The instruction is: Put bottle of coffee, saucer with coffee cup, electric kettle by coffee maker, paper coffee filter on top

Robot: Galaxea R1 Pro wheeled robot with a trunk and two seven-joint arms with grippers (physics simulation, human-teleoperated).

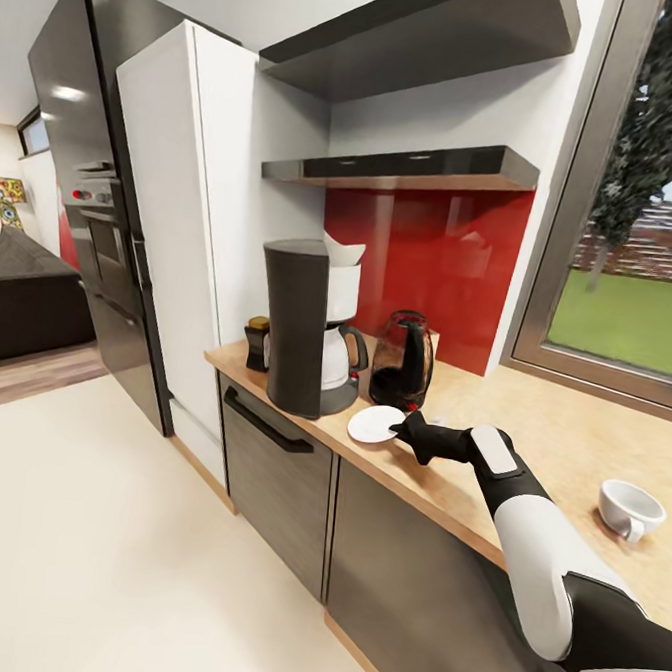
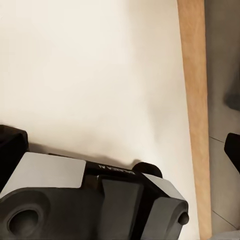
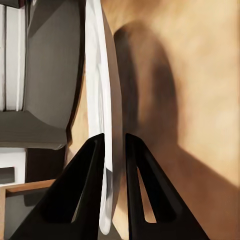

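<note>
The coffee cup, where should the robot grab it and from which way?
Probably by the rim, coming down from above. The coffee cup sits upright on the kitchen countertop with its mouth open upward and bare counter around it, so one finger could slip inside the wall and one outside. Its small loop handle looks harder to pinch.

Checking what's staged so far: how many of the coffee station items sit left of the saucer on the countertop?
2: bottle of coffee far left, coffee maker beside it; the electric kettle is just behind the saucer.
</note>
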